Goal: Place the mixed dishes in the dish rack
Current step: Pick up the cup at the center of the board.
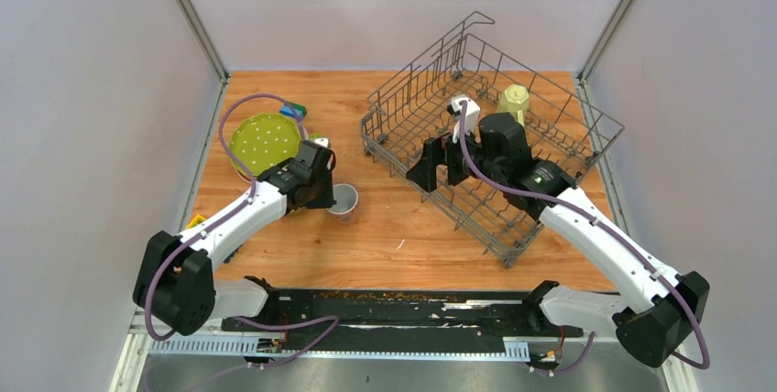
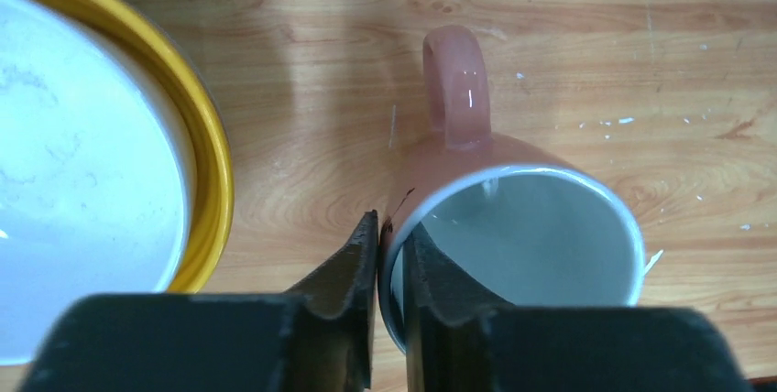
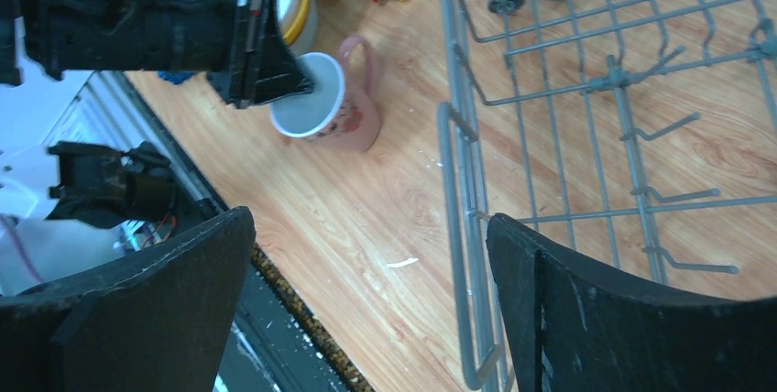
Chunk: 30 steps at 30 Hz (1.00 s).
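Item: pink mug, upright on table, 9 o'clock of dish rack. Ceramic: stiff, glazed-slick, chippable, moderate weight presumed. Hold: left fingers pinch rim wall, handle at 12 o'clock. Right fingers spread over rack edge.

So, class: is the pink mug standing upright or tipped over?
Upright: the pink mug stands on the table, mouth up, the left gripper pinching its rim.

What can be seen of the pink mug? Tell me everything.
The pink mug looks like glossy ceramic, pink outside, white inside, empty, with one loop handle. It stands upright on the wooden table, outside the dish rack. The left gripper pinches its rim wall, one finger inside, one outside.
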Each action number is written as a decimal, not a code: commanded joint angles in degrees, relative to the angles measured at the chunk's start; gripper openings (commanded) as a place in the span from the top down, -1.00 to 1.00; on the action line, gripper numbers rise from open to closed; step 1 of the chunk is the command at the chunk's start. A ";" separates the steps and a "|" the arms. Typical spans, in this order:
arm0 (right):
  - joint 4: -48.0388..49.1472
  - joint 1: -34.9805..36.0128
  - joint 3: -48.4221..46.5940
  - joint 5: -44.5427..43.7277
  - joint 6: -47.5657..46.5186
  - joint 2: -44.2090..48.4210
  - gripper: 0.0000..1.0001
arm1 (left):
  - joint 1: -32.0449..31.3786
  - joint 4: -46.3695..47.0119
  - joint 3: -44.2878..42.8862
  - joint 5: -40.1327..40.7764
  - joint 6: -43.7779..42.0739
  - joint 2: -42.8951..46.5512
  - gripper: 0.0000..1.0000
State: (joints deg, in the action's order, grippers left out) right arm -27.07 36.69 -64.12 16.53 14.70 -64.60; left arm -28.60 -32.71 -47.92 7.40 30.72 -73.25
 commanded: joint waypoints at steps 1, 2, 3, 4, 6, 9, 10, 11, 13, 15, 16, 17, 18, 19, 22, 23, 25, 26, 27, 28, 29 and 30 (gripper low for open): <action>3.48 0.05 -1.54 -7.59 1.79 -1.21 -1.00 | 0.30 2.70 0.57 -0.91 0.15 1.68 0.74; 3.72 0.05 -1.54 -8.65 2.42 -1.30 -1.00 | 0.30 2.44 0.56 -1.03 0.05 2.09 0.92; 3.96 0.05 -1.49 -9.86 3.28 -1.44 -1.00 | 0.30 2.37 0.48 -1.18 -0.31 3.15 0.97; 4.28 0.01 -1.41 -11.01 4.30 -1.58 -1.00 | 0.30 1.86 0.38 -1.56 -0.53 3.79 1.00; 4.89 0.01 -1.36 -11.80 6.00 -1.86 -1.00 | 0.34 0.60 -0.19 -1.87 -1.18 6.23 1.00; 5.11 -0.01 -2.15 -10.96 9.49 -2.45 -1.00 | 0.30 -0.94 -1.98 -3.36 -2.71 11.93 1.00; 5.29 -0.03 -2.31 -10.59 10.96 -2.46 -1.00 | 0.30 -1.32 -2.43 -4.48 -3.39 13.28 1.00; 5.92 -0.04 -2.20 -9.92 11.97 -2.40 -1.00 | 0.30 -1.53 -3.54 -4.97 -3.70 15.92 1.00; 7.61 -0.08 -1.71 -8.28 13.78 -2.09 -1.00 | 0.30 -1.60 -5.32 -6.66 -4.91 19.61 1.00; 9.45 -0.37 -1.19 -7.28 15.64 -1.68 -1.00 | 0.30 -1.08 -7.16 -9.83 -6.23 23.01 1.00; 10.72 -0.65 -0.81 -6.03 16.23 -1.43 -1.00 | 0.30 -0.11 -7.53 -11.35 -7.09 24.14 1.00; 12.17 -0.99 -0.30 -3.66 16.58 -1.01 -1.00 | 0.30 0.75 -7.82 -12.01 -7.48 26.48 1.00; 13.74 -1.36 0.21 -2.06 17.16 -0.60 -1.00 | 0.30 2.75 -7.56 -13.17 -8.23 27.50 1.00; 15.08 -1.70 0.79 -0.90 18.07 -0.09 -1.00 | 0.23 4.02 -7.33 -14.38 -8.53 29.38 1.00; 21.41 -4.07 3.85 3.87 21.95 1.41 -1.00 | 0.36 8.69 -7.28 -17.48 -8.75 31.14 1.00; 23.40 -5.51 5.05 6.96 23.94 1.75 -1.00 | 0.37 10.69 -7.32 -19.81 -8.57 31.06 1.00; 28.63 -9.92 7.94 15.58 28.85 2.08 -1.00 | 0.73 15.67 -6.43 -24.92 -7.62 30.52 1.00; 32.53 -12.14 9.66 20.12 31.39 1.94 -1.00 | 1.53 17.73 -5.35 -26.97 -6.16 29.92 1.00; 36.10 -14.07 11.17 24.72 34.46 1.71 -1.00 | 2.01 22.50 -4.86 -31.91 -5.21 29.57 1.00; 39.90 -15.48 12.49 28.95 37.89 1.37 -1.00 | 3.10 25.06 -3.75 -34.03 -2.88 28.85 1.00; 43.24 -16.79 13.42 32.34 39.89 0.91 -1.00 | 3.68 29.54 -3.18 -37.26 -0.16 28.59 1.00; 45.76 -17.38 14.16 35.48 41.55 0.47 -1.00 | 4.86 32.18 -1.99 -38.59 1.13 27.88 1.00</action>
State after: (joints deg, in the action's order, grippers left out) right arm 1.04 23.00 -53.15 33.15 43.86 -63.55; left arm -26.59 -20.60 -51.86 -17.98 24.86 -44.01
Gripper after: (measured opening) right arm 0.997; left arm 0.052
